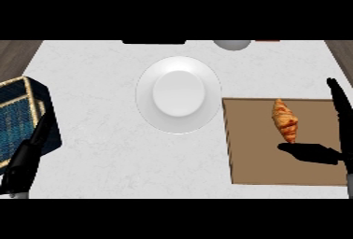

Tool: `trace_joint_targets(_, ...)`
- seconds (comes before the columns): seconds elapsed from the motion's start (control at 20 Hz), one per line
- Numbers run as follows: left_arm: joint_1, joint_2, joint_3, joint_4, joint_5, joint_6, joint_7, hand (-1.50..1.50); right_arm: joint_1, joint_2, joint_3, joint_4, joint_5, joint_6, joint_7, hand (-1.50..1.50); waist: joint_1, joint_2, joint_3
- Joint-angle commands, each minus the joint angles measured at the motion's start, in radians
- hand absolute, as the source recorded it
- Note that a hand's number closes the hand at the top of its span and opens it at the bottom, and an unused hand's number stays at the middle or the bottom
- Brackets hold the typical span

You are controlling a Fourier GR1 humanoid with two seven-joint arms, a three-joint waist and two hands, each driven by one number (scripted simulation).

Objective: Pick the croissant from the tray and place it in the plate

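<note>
The right hand (329, 140) is over the right side of the tray (255, 163), spread wide: the fingers (338, 98) stand straight along the picture's right edge, and the thumb (310, 153) reaches out leftward just below the croissant (285, 119). The thumb's tip is right by the croissant's lower end; whether it touches I cannot tell. Nothing is held.

The croissant lies on the flat brown tray, in its upper middle part, lengthwise top to bottom, golden-orange with ridged bands, tapering to a point at each end.

The white plate (148, 109) sits on the pale table (89, 70) just left of the tray, bare.

The left hand (24, 163) shows at the lower left edge, fingers straight, lying across a dark blue-patterned thing (17, 107) at the table's left side.
</note>
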Motion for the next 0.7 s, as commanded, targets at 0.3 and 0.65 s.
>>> trace_joint_targets(0.3, -0.016, -0.008, 0.025, 0.004, -0.014, -0.039, 0.056, 0.0, -0.193, 0.006, 0.025, 0.209, -0.007, 0.251, 0.181, -1.5, 0.0, 0.004, 0.0)
trace_joint_targets(0.65, 0.022, -0.041, 0.037, 0.005, -0.035, -0.033, 0.004, 0.0, -0.249, -0.041, 0.036, 0.348, 0.007, 0.431, 0.183, -1.5, 0.0, 0.004, 0.0)
